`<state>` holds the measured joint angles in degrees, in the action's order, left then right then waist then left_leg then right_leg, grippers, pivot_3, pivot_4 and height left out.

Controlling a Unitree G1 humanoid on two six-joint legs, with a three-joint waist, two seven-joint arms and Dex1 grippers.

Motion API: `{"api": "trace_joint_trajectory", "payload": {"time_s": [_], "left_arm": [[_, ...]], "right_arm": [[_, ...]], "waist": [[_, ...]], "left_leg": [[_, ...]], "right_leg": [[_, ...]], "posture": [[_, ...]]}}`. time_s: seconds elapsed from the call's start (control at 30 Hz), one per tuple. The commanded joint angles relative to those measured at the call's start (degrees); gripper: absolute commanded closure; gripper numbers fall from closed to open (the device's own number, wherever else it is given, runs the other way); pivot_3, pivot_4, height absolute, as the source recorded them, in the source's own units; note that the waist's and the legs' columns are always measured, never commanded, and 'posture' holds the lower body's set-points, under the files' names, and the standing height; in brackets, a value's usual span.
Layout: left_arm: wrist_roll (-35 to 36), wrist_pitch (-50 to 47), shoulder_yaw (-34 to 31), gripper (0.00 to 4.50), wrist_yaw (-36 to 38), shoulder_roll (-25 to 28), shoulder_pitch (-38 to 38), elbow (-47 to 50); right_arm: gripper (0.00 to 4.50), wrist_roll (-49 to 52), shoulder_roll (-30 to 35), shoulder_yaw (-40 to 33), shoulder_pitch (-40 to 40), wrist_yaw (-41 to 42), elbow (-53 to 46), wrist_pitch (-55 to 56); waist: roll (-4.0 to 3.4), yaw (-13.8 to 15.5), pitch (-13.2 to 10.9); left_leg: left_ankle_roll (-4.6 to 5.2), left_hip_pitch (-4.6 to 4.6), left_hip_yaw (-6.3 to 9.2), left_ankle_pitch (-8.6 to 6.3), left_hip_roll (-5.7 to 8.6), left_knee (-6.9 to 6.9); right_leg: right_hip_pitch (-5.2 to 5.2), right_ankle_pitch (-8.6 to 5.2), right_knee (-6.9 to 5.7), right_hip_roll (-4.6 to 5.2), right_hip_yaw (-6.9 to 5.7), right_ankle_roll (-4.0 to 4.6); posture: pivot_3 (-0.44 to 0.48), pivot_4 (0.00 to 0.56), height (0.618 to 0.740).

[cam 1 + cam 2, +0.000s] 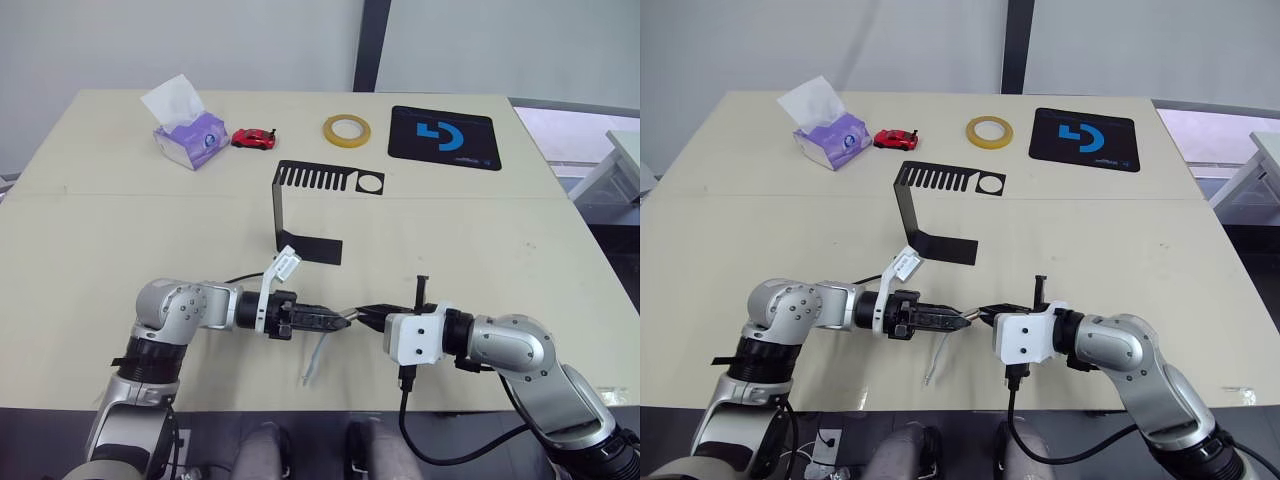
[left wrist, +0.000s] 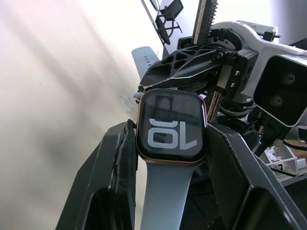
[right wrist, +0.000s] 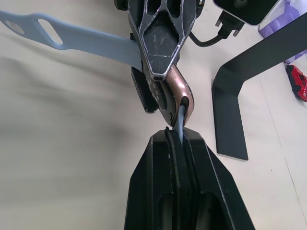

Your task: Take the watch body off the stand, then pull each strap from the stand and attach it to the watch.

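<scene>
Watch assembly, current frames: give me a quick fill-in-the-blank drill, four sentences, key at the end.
1. The left gripper is shut on the ____, whose screen faces the left wrist camera.
2. The right gripper pinches a pale grey-blue ____ against the watch body.
3. The stand now carries ____ straps.
4. Between the toy car and the black mat lies a yellow ____ ring.

Missing words: watch body; strap; no; tape

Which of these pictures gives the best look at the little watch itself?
The left wrist view: the watch body faces the camera there, white digits readable, held between the left gripper's fingers with a strap attached. The right wrist view shows only its coppery edge. In the head views it is a tiny speck between the grippers.
</scene>
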<state>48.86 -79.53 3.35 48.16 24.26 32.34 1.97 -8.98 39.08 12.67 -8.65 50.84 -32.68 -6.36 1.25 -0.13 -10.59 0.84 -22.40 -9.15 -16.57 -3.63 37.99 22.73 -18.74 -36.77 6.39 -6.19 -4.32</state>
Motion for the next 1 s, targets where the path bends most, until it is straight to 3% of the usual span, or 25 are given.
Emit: {"api": "trace_joint_trajectory", "payload": {"time_s": [0.03,1.0], "left_arm": [[-0.4,1.0,0.3,2.8,-1.1,-0.9,0.1,0.5],[-1.4,1.8,0.3,2.8,-1.3,-0.8,-0.4,-0.5]], "right_arm": [[4.5,3.5,-0.7,0.7,-0.3,0.7,-5.3,2.0],[4.5,5.2,-0.1,-0.4,0.8,1.6,-6.5,1.9]], "waist": [[0.0,0.0,0.0],[0.0,0.0,0.0]], "left_leg": [[0.0,0.0,0.0,0.0,0.0,0.0],[0.0,0.0,0.0,-0.01,0.0,-0.02]], "right_leg": [[0.0,0.0,0.0,0.0,0.0,0.0],[0.0,0.0,0.02,0.0,-0.01,0.0]], "posture": [[0.0,0.15,0.74],[0.0,0.15,0.74]]}}
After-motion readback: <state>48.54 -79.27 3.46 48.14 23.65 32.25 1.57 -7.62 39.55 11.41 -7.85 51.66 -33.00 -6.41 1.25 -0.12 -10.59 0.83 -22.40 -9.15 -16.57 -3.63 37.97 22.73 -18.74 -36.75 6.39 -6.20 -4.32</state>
